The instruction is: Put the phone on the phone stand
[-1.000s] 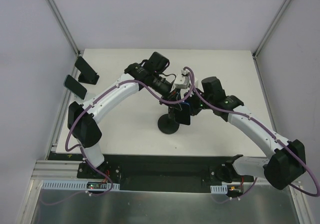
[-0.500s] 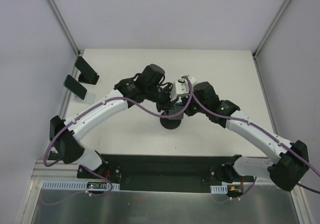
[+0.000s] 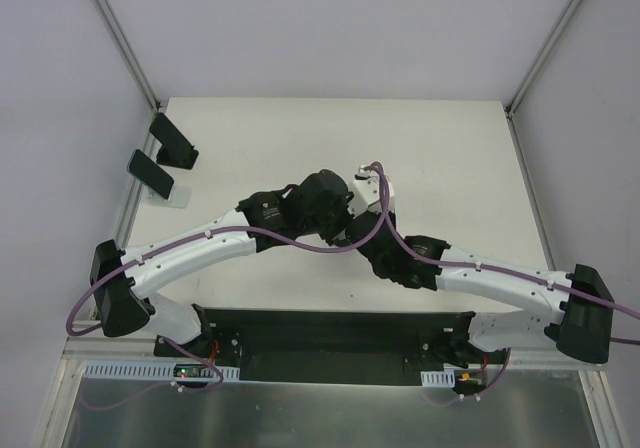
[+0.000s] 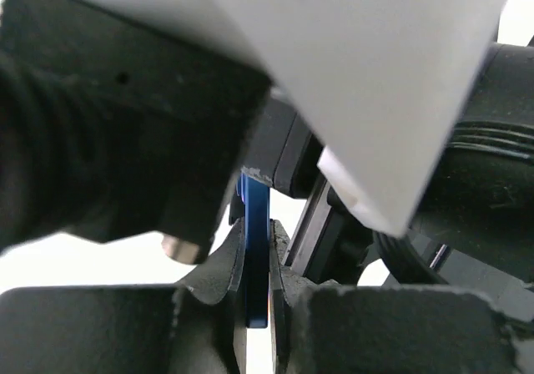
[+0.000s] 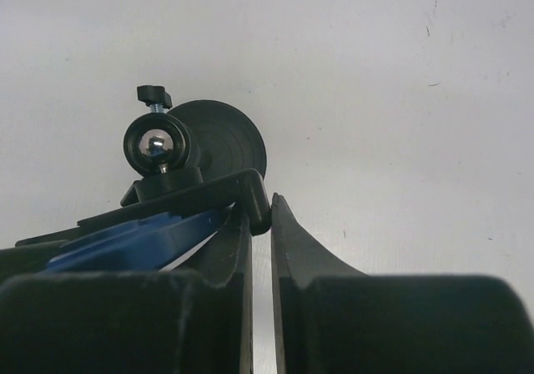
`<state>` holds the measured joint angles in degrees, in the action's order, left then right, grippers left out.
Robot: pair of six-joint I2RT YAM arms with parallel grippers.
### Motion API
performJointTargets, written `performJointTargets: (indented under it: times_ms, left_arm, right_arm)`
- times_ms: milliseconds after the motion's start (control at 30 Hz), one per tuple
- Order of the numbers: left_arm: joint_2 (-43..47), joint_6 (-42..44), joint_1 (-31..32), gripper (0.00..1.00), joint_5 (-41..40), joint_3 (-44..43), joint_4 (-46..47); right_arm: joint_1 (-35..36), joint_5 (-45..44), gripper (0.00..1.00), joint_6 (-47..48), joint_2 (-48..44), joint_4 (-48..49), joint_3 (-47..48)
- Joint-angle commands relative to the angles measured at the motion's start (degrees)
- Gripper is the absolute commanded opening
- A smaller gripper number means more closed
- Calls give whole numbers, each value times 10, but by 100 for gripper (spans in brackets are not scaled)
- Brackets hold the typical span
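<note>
In the left wrist view my left gripper [image 4: 257, 307] is shut on the thin edge of a blue phone [image 4: 255, 249], held upright between its fingers. In the right wrist view my right gripper [image 5: 262, 214] is shut on the hooked lip of the black phone stand's cradle [image 5: 250, 192]. The stand's ball joint [image 5: 158, 145] and round base [image 5: 221, 136] lie just beyond. The blue phone [image 5: 133, 236] lies against the cradle at the left. In the top view both wrists meet over the table's middle [image 3: 345, 228] and hide the phone and the stand.
Two dark phone-like objects stand at the table's far left, one [image 3: 172, 140] near the back corner and one [image 3: 150, 173] on a clear holder. The white table [image 3: 450, 158] ends at grey walls on both sides and a black rail at the near edge.
Both wrists have turned, and the left one has dropped a little. The stand's round base, seen earlier under them, is now covered by the arms.
</note>
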<state>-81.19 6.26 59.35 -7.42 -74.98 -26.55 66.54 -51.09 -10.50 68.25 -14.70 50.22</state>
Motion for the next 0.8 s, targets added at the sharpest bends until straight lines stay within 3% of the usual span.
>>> performJointTargets:
  times_ms: [0, 200, 233, 267, 333, 467, 567, 767]
  left_arm:
    - [-52, -210, -65, 0, -232, -18, 13]
    - [-42, -223, -66, 0, -212, -15, 13]
    - [-42, -224, -66, 0, -204, -17, 12]
    - [-41, -230, -66, 0, -199, -20, 11]
    - [-38, -236, -66, 0, -184, -23, 11]
    - [-33, -238, -72, 0, -145, -22, 9]
    - [-19, -242, -84, 0, -122, -12, 8]
    - [9, -217, -87, 0, -83, -10, 32]
  right_arm:
    - [94, -105, 0, 4, -40, 100, 52]
    - [95, -3, 1, 32, -99, 144, 0]
    - [93, 23, 5, 40, -109, 169, -19]
    - [93, 58, 20, 62, -126, 183, -25]
    - [94, 155, 37, 101, -138, 189, -33]
    - [95, 234, 67, 141, -219, 179, -82]
    - [94, 247, 76, 153, -277, 151, -115]
    - [68, 310, 84, 165, -336, 129, -134]
